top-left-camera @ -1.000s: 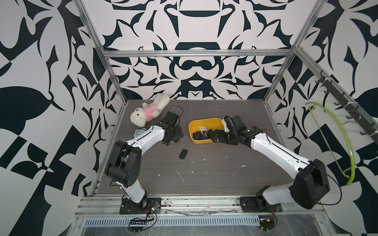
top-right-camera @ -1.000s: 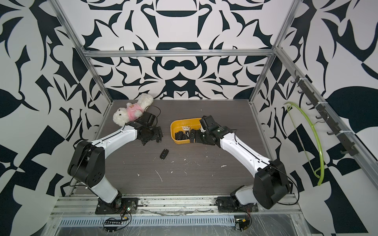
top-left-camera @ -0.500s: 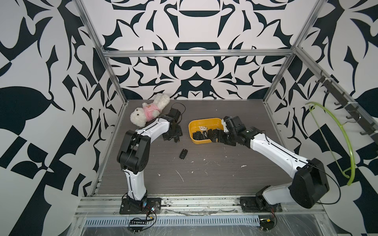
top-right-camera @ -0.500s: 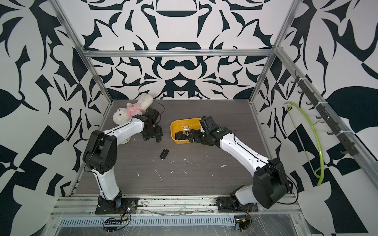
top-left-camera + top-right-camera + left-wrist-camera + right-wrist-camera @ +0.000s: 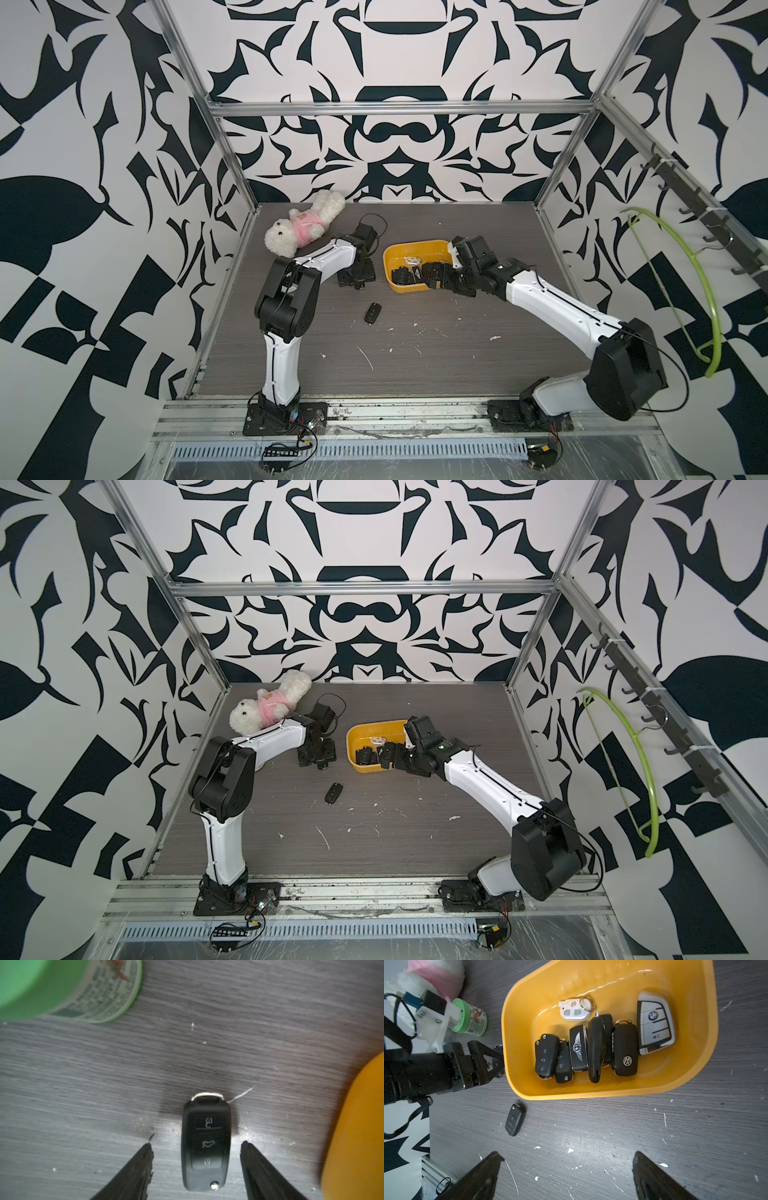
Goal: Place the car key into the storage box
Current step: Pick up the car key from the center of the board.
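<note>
Two white-and-black robot arms (image 5: 552, 299) bolted to the near metal rail (image 5: 374, 415), both reaching away over a dark grey wood-grain table (image 5: 415, 365) flecked with white scuffs (image 5: 365, 358).

Farther in, a small black plastic flip car key (image 5: 372, 313): lies flat on the bare table, buttons up, outside the box and near its near left corner, touched by nothing.

Just beyond the key, the left gripper (image 5: 499, 1059): hangs with jaws partly apart, grips nothing, sits just left of the box; whether touching its wall, cannot tell. Frames a second black flip key between two black fingers (image 5: 135, 1172) in the left wrist view, with clear gaps on both sides.

To the right, the right gripper (image 5: 568, 1155): stands spread wide, empty, raised by the box's right end.

Then the shallow yellow-orange plastic storage box (image 5: 411, 249), rectangular with rounded corners: holds a row of black car fobs (image 5: 591, 1049), a silver-and-black fob (image 5: 655, 1022) and a small white remote (image 5: 576, 1009).

Beyond the left wrist, a small round green jar (image 5: 471, 1020) with a printed label, upright, apart from the box.

Farthest, a white plush bear (image 5: 305, 228) in a pink top, lying by the black-and-white patterned back wall (image 5: 395, 137).
</note>
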Action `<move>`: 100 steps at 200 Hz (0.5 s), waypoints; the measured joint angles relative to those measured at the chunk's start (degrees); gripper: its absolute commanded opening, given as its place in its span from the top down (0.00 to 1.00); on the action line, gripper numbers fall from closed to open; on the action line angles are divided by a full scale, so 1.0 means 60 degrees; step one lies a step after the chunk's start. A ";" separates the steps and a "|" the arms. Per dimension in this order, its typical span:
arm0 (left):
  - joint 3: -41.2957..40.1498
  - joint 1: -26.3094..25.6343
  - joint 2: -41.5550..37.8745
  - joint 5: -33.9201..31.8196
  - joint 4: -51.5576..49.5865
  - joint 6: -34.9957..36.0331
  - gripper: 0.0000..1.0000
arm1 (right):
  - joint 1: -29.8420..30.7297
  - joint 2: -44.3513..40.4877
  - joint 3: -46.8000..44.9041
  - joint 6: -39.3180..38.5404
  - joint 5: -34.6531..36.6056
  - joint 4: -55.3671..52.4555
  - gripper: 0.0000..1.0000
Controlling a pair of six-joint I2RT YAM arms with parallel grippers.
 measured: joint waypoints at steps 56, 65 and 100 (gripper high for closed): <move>0.0025 -0.0087 0.0197 -0.0204 -0.0127 0.0095 0.39 | 0.0004 0.0135 0.0000 0.0036 0.0004 0.0025 0.00; 0.0036 -0.0098 0.0211 -0.0215 -0.0131 0.0109 0.40 | 0.0000 0.0153 0.0000 0.0036 0.0004 0.0022 0.00; 0.0084 -0.0106 0.0273 -0.0229 -0.0080 0.0098 0.51 | 0.0000 0.0160 0.0000 0.0040 0.0004 0.0029 0.00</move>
